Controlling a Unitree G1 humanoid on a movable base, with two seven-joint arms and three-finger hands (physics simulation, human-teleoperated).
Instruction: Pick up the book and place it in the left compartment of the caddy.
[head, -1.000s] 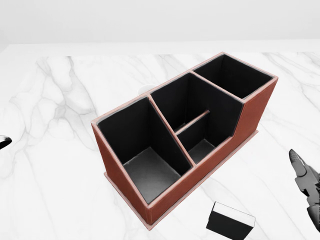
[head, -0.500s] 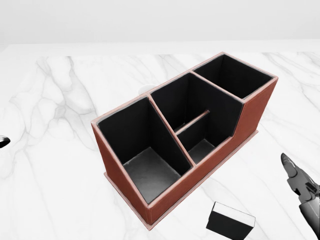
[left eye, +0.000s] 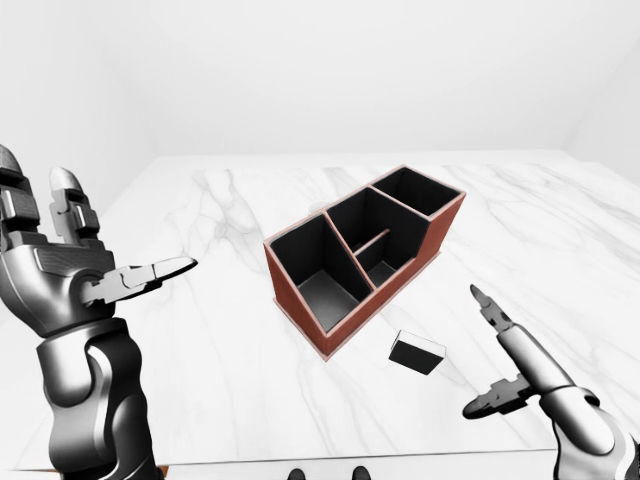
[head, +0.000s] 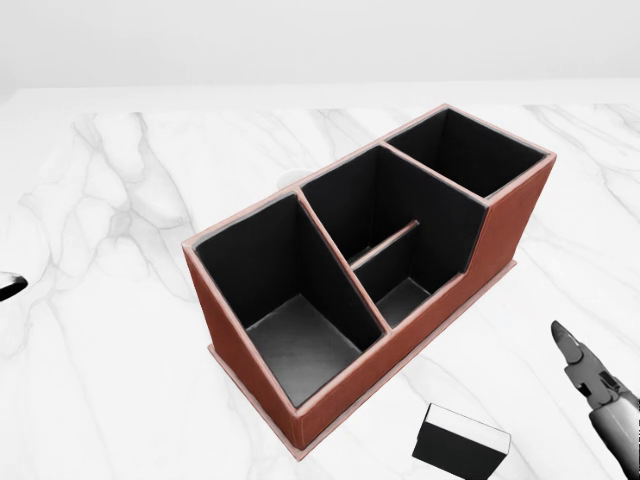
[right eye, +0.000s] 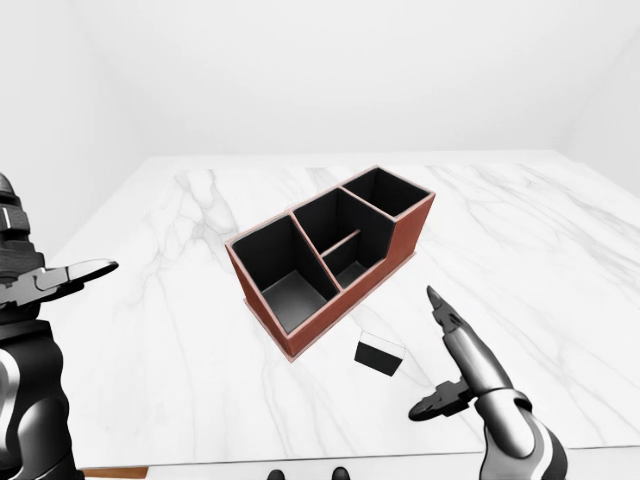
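Both robot hands open (empty), book beside caddy.

A white marble table with grey veining fills the scene from near to far, its far edge meeting plain white walls that close off the empty room.
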